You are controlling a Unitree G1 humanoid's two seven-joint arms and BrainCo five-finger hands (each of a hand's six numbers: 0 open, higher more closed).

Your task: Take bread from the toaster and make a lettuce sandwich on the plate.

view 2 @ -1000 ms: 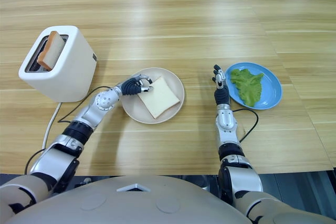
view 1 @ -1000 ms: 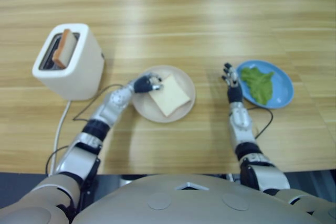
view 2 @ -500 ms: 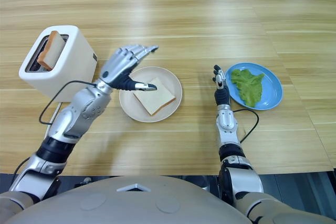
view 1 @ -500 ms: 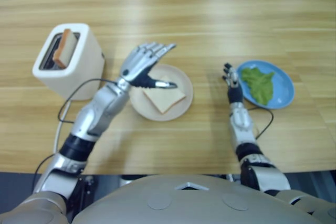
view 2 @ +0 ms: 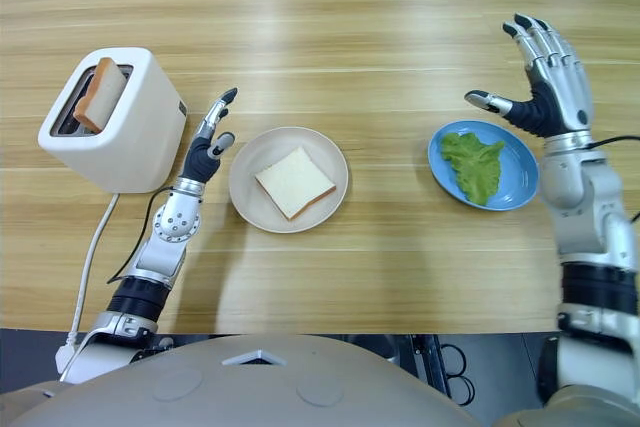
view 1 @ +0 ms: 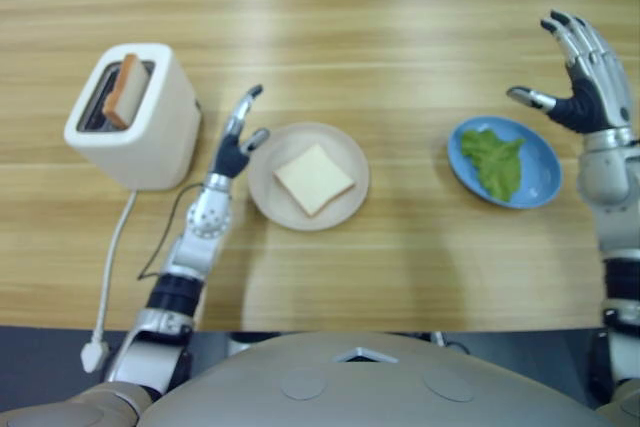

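The green lettuce leaf [view 2: 472,165] lies far-to-near on the round blue plate [view 2: 522,185], just left of and below the right hand [view 2: 548,82], spread wide and empty; the open, empty left hand [view 2: 208,142] is well apart.

Silver arms [view 2: 163,239] w/ blk joints; silver/blk right hand [view 2: 548,77].

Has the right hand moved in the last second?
Yes. The right hand has gone from the left rim of the blue plate to above its far right edge, raised and open.
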